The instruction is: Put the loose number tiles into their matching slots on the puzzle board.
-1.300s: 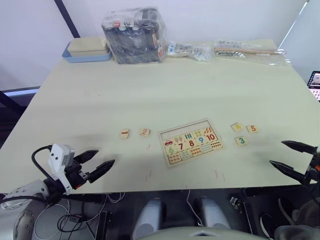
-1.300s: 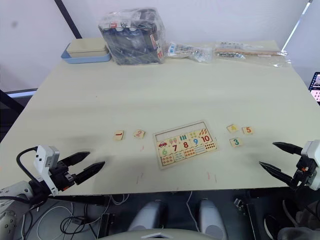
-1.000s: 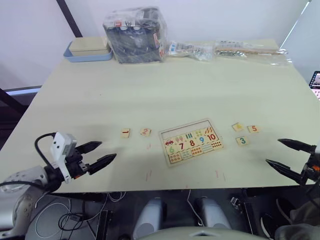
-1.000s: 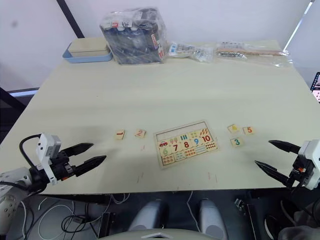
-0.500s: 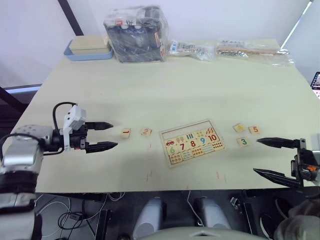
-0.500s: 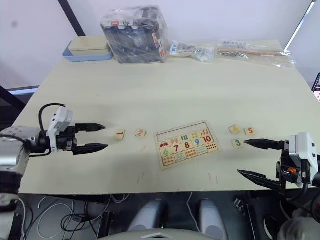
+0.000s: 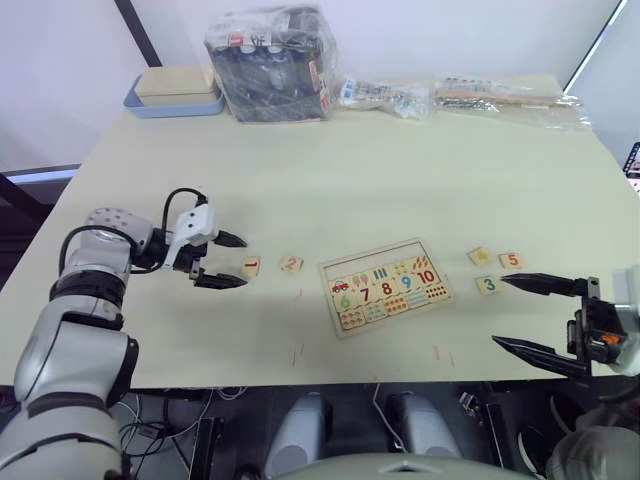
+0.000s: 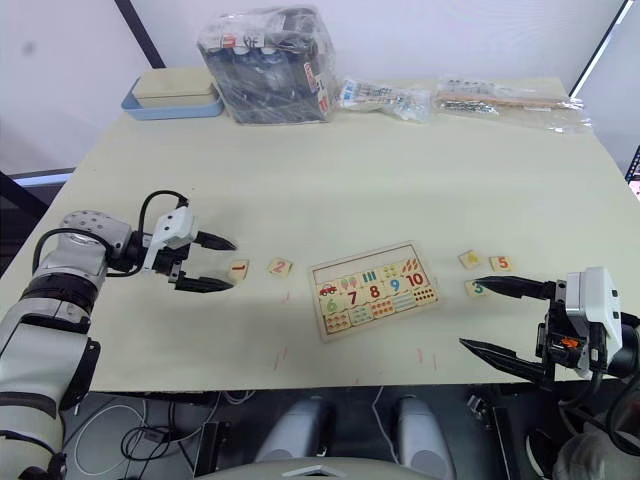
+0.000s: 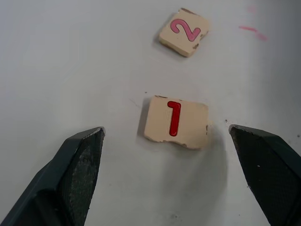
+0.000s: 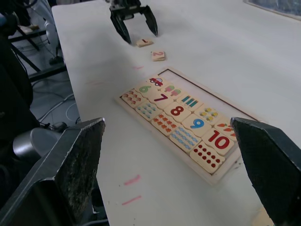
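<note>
Left gripper (image 7: 222,260) has reached tile 1 (image 7: 251,267), tile 2 (image 7: 291,264) beside.

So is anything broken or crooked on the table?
Yes. The puzzle board lies turned at an angle to the table's edge, with its top row of slots bare. The 1 tile between the open left gripper's fingers has a chipped, nibbled edge, and the 2 tile lies tilted.
</note>
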